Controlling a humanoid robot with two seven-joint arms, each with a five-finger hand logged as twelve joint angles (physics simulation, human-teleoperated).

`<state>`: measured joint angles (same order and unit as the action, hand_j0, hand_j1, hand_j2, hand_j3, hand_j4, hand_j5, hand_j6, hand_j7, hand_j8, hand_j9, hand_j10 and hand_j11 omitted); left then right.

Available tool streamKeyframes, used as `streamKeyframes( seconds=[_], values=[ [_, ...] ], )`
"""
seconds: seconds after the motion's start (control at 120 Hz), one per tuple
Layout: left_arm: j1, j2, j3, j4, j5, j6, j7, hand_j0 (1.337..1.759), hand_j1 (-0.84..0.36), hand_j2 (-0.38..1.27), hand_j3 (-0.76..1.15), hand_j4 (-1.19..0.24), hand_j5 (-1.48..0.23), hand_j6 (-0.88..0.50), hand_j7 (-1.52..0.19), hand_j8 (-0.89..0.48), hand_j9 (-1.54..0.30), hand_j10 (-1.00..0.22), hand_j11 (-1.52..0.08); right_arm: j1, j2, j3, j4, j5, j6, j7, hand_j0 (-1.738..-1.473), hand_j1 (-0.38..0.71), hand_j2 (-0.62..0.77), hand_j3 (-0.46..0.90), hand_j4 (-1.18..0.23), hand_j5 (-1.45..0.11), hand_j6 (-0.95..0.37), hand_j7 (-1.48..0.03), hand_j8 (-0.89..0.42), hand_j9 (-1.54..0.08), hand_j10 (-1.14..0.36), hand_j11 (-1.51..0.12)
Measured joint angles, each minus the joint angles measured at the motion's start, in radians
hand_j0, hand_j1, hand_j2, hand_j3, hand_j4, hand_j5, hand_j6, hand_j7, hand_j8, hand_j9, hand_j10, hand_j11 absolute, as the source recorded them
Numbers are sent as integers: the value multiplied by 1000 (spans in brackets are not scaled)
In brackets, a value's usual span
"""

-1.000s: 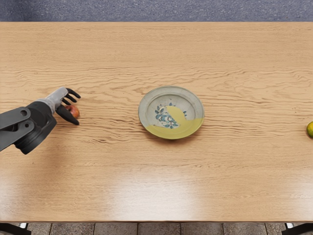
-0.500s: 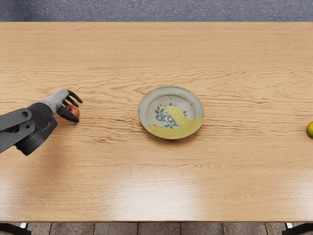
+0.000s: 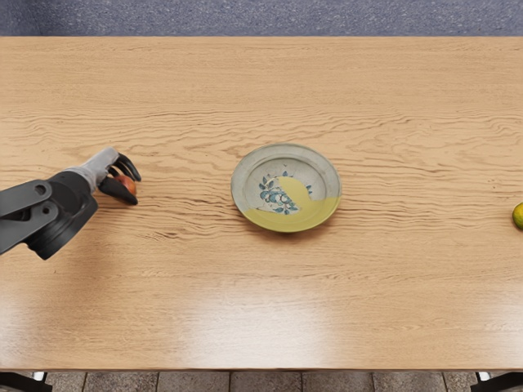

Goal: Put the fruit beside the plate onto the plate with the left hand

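Note:
A small red fruit (image 3: 126, 184) lies on the table at the far left, well left of the plate. My left hand (image 3: 119, 176) is wrapped around it, black fingers (image 3: 131, 166) curling over its top and the thumb under its near side. The fruit is mostly covered by the hand. The grey round plate (image 3: 245, 173), with a blue flower pattern and a yellow lower half, sits at the table's middle. My left arm enters from the left edge. The right arm is out of view.
A green-yellow fruit (image 3: 518, 216) is half cut off by the right edge of the picture. The wooden table (image 3: 261, 310) spreads wide around the plate; its far edge runs along the top.
The left hand's fingers have curled in around the red fruit, and hand and fruit have shifted slightly right.

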<state>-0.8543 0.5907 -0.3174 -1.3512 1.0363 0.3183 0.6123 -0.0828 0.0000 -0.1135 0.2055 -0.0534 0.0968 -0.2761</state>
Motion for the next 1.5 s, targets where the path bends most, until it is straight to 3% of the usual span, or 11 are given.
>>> streamKeyframes(
  seconds=[0.042, 0.208, 0.325, 0.433, 0.642, 0.733, 0.942, 0.992, 1.225, 1.375, 1.5],
  values=[
    [0, 0, -1, -9, -2, 0, 0, 1649, -398, 367, 1, -795, -1099, -393, -1090, -279, -1074, -517, -828, 0, 0, 0, 0, 0, 0, 0, -1658, -349, 0, 0, 0, 0, 1, 0, 0, 0, 0, 0],
    [0, 30, -9, -65, -9, -1, -1, 1647, -417, 461, 0, -813, -1171, -381, -1146, -268, -1135, -482, -1024, 0, 0, 0, -1, 0, 0, 0, -1658, -349, 0, 0, 0, 0, 1, 0, 1, 0, 1, 0],
    [0, 44, -21, -98, -18, -4, -1, 1646, -360, 365, 0, -806, -1225, -396, -1198, -269, -1162, -463, -1088, 0, 0, 0, -1, 0, 0, 0, -1658, -349, 0, 0, 0, 0, 0, 0, 0, 0, 0, 0],
    [-2, 55, -37, -130, -23, -6, -1, 1646, -361, 421, 0, -798, -1264, -402, -1217, -276, -1193, -462, -1122, 0, 0, 0, -1, 0, 0, 0, -1658, -349, 0, 0, 0, 0, 0, 0, 0, 0, 0, 0],
    [-15, 39, -71, -190, -24, -6, -1, 1646, -296, 296, 0, -802, -1278, -436, -1226, -311, -1191, -473, -1156, 4, 0, 0, 0, 0, 2, 0, -1658, -349, 0, 0, 0, 0, 0, 0, 0, 0, 0, 0],
    [-16, 14, -83, -207, -26, -7, -1, 1647, -316, 398, 0, -798, -1290, -441, -1229, -302, -1201, -471, -1161, 5, 0, 0, 0, 0, 2, 0, -1658, -349, 0, 0, 0, 0, 0, 0, 0, 0, 0, 0],
    [-27, -31, -99, -240, -27, -9, -2, 1648, -281, 319, 0, -796, -1302, -453, -1232, -302, -1211, -478, -1166, 9, 0, 0, 1, 0, 6, 0, -1658, -349, 0, 0, 0, 0, 0, 0, 0, 0, 0, 0],
    [-29, -39, -104, -247, -25, -9, -2, 1648, -297, 386, 0, -801, -1292, -464, -1228, -311, -1202, -481, -1166, 9, 0, 0, 1, 0, 7, 0, -1658, -349, 0, 0, 0, 0, 0, 0, 0, 0, 0, 0],
    [-46, -140, -111, -258, -23, -10, -2, 1649, -236, 265, 0, -806, -1283, -487, -1223, -346, -1188, -499, -1167, 16, 0, 0, 7, 0, 10, 0, -1658, -349, 0, 0, 0, 0, 0, 0, 0, 0, 0, 0],
    [-46, -192, -112, -258, -23, -10, -1, 1650, -273, 400, 0, -807, -1281, -493, -1227, -330, -1181, -503, -1163, 20, 0, 0, 8, 0, 10, 0, -1658, -349, 0, 0, 0, 0, 0, 0, 0, 0, 0, 0],
    [-48, -233, -113, -255, -22, -9, -1, 1650, -263, 364, 0, -815, -1265, -501, -1219, -361, -1173, -512, -1161, 22, 0, 0, 9, 0, 11, 0, -1658, -349, 0, 0, 0, 0, 0, 0, 0, 0, 0, 0]
  ],
)
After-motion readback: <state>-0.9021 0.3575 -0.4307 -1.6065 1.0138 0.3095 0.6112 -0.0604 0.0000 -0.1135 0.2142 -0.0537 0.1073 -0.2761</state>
